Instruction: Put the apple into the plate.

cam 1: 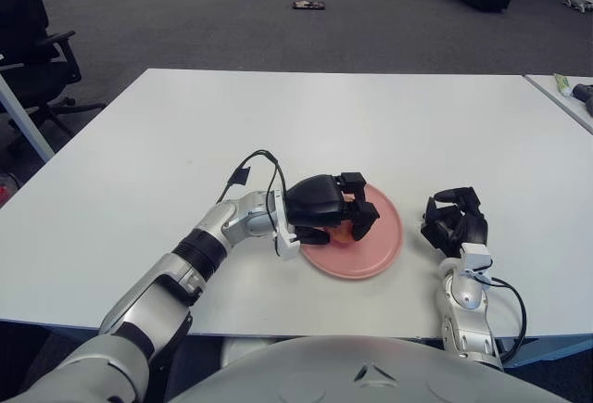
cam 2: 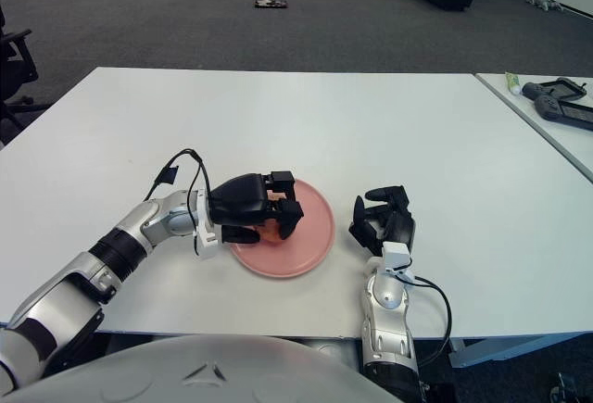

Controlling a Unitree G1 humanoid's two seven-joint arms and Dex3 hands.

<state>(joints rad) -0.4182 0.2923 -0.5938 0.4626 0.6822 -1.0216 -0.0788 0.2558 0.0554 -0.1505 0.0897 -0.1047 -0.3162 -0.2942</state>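
Over the near middle of the white counter [cam 1: 167, 144], the left hand [cam 1: 334, 213] reaches across the left rim of the pink plate [cam 1: 380, 250], its black fingers curled around the apple [cam 1: 339, 231]. Only a sliver of the fruit shows, orange-red, beneath the palm and between the fingers; whether it already touches the plate's surface I cannot tell. It sits directly under the hand and over the plate's left half, so the relation that matters is vertical: apple below palm, plate below apple. As I judge it, what remains is a short lowering and an opening of the fingers, with no sideways travel needed.

The apple looks round, with no long axis to mind, and its smooth skin could let it roll once freed. The plate is shallow and circular, matte pink, with a low raised rim that should check a slow roll toward the edge. The counter is flat, smooth and pale.

The left hand is plainly the one at work. The right hand [cam 2: 382, 222] shows just to the right of the plate, apart from it, its dark fingers curled loosely and holding nothing.
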